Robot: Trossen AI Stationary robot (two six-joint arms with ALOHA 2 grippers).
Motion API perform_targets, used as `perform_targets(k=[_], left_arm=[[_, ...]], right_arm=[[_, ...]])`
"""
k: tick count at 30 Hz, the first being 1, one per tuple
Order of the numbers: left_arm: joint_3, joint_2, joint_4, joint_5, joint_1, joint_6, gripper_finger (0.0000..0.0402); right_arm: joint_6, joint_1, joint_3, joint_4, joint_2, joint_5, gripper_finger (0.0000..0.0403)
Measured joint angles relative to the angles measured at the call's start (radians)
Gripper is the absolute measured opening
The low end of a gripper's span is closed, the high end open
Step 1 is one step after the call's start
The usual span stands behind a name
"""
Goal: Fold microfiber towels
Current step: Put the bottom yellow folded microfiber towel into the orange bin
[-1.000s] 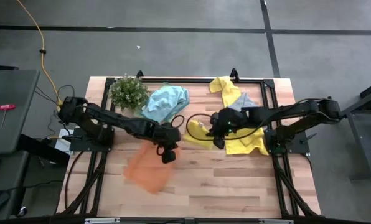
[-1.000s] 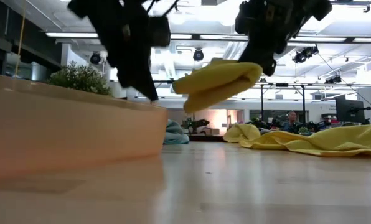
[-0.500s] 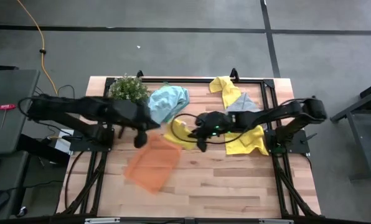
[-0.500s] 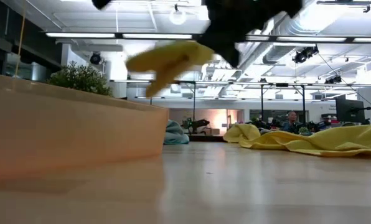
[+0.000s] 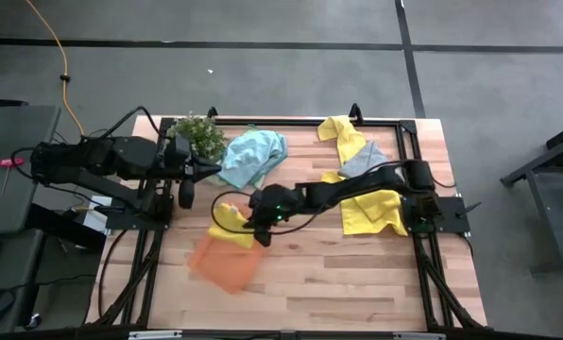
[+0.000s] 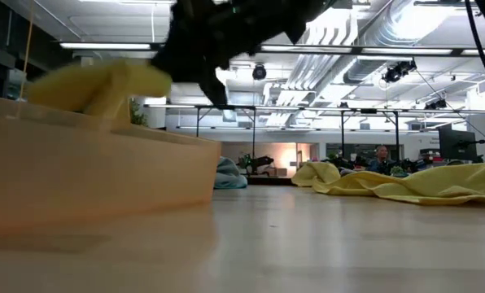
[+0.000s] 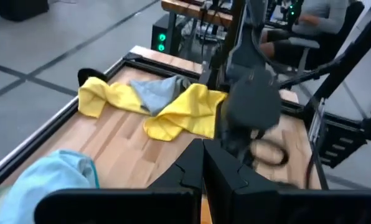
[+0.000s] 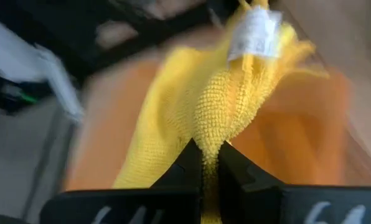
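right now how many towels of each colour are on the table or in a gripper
yellow towels: 3 (folded one in the right gripper above the orange tray, one at the right, one at the far edge)
blue towel: 1
pale green towel: 1 (under the blue one)
grey towel: 1
total: 6

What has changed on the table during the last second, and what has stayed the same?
The right gripper, shut on the folded yellow microfiber towel, carried it leftward across the table to above the flat translucent orange tray. The left gripper, shut and empty, pulled back from the tray toward the table's left edge. The light blue-teal towel, the yellow and grey towels at the right and the small green plant did not move.
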Motion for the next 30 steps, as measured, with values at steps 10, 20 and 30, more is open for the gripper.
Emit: perform_targets(k=[10, 20, 30], left_arm=[[0.0, 0.017, -0.001, 0.004, 0.001, 0.024, 0.0], [-0.001, 0.021, 0.0, 0.004, 0.0, 0.026, 0.0], [-0.001, 0.021, 0.0, 0.004, 0.0, 0.026, 0.0]], right_arm=[[0.075, -0.001, -0.006, -0.176, 0.027, 0.126, 0.0], [0.245, 0.009, -0.006, -0.213, 0.046, 0.145, 0.0], [0.322, 0.007, -0.006, -0.218, 0.049, 0.169, 0.0029]])
